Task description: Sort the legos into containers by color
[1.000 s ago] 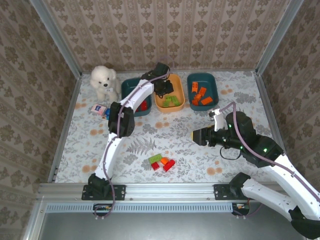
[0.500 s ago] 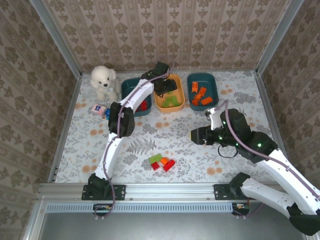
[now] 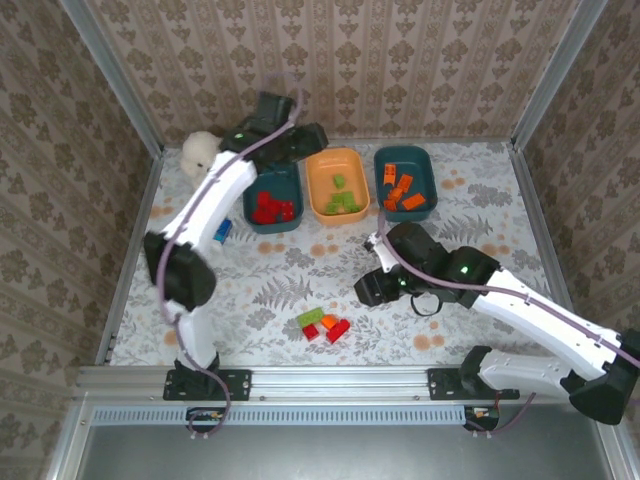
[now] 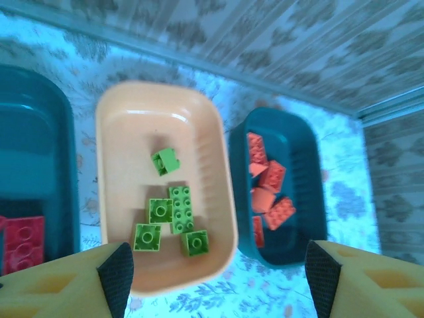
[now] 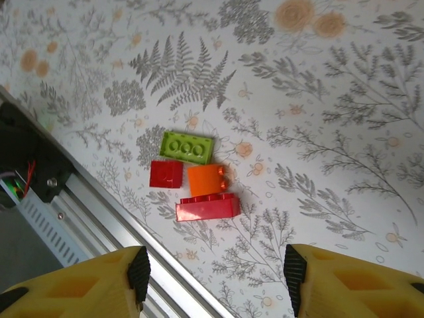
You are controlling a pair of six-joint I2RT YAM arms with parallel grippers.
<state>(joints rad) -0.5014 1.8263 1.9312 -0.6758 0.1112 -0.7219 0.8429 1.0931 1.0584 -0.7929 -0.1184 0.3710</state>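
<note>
Both grippers are hanging with jaws apart and nothing between them. The right gripper (image 5: 217, 277) is hovering over the loose cluster near the front rail: green brick (image 5: 187, 147), small red brick (image 5: 165, 174), orange brick (image 5: 209, 179) and long red brick (image 5: 207, 208), all touching or just beside each other. With them packed that tight, I'd be going for the long red one first, fingers straddling its narrow sides so the orange neighbour isn't getting dragged along. The left gripper (image 4: 220, 275) is hanging over the orange bin (image 4: 218, 159) of greens, with reds sitting in the left teal bin (image 4: 63, 132) and oranges in the right teal bin (image 4: 308, 172).
</note>
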